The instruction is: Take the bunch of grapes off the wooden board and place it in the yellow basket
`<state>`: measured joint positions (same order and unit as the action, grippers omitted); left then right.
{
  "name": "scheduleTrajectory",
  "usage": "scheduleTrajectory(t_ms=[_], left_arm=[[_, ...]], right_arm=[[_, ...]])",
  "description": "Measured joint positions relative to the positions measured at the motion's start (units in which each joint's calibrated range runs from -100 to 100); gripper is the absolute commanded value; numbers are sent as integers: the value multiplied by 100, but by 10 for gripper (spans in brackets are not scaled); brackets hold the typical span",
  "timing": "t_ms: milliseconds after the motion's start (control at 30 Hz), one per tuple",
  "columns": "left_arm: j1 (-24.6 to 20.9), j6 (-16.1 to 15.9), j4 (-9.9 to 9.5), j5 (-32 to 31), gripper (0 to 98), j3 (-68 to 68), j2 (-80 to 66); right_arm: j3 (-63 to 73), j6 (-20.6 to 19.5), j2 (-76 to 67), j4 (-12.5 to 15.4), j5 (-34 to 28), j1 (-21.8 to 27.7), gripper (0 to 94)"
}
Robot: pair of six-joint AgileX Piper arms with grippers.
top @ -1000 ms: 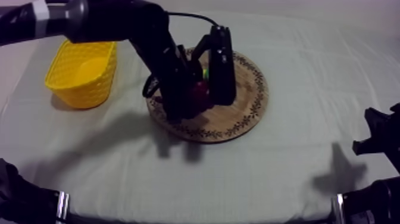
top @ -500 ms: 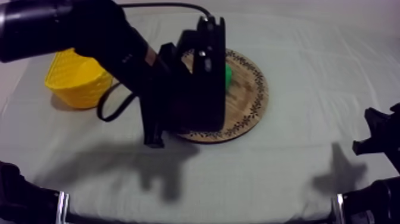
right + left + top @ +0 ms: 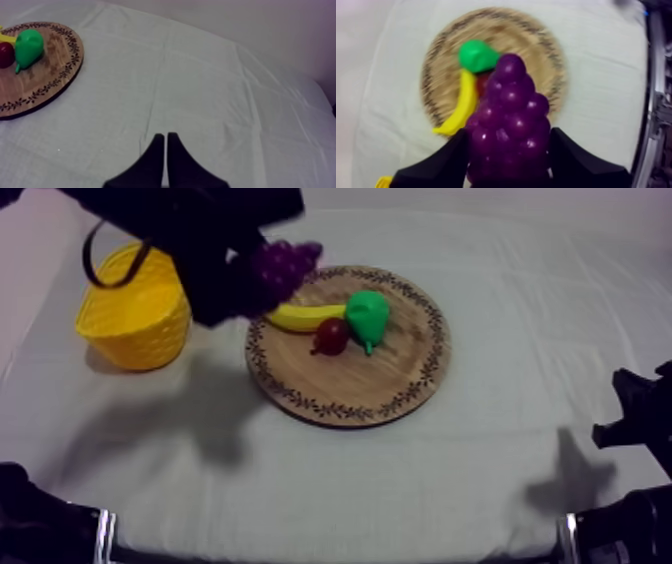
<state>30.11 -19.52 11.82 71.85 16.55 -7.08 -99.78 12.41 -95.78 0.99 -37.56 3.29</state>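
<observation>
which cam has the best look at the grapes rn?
Left wrist view: the bunch of grapes sits close and clear, clamped in the left gripper. The top view has it partly behind the arm, above the wooden board edge, near the yellow basket. The right wrist view looks at the board's pear side.

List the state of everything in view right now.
bunch of grapes: held aloft, off the wooden board
left end effector: shut on the bunch of grapes
right end effector: shut, empty
banana: lying on the board
pear: lying on the board
small red fruit: on the board
yellow basket: upright, grapes not in it
</observation>
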Motion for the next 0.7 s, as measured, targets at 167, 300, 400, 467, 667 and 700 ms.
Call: scheduleTrajectory(t_ms=[167,300,400,467,667,700], left_arm=[[-603,-29,5,-9,382,-42,96],[-1115,-56,10,-123,381,199,129],[-1476,-58,15,-213,377,450,131],[-1715,-41,21,-270,373,589,146],[-2276,106,26,-328,355,474,283],[-2336,142,32,-328,352,432,302]], right_arm=[[0,0,0,0,0,0,3],[0,0,0,0,0,0,3],[0,0,0,0,0,0,3],[0,0,0,0,0,0,3],[0,0,0,0,0,0,3],[0,0,0,0,0,0,3]])
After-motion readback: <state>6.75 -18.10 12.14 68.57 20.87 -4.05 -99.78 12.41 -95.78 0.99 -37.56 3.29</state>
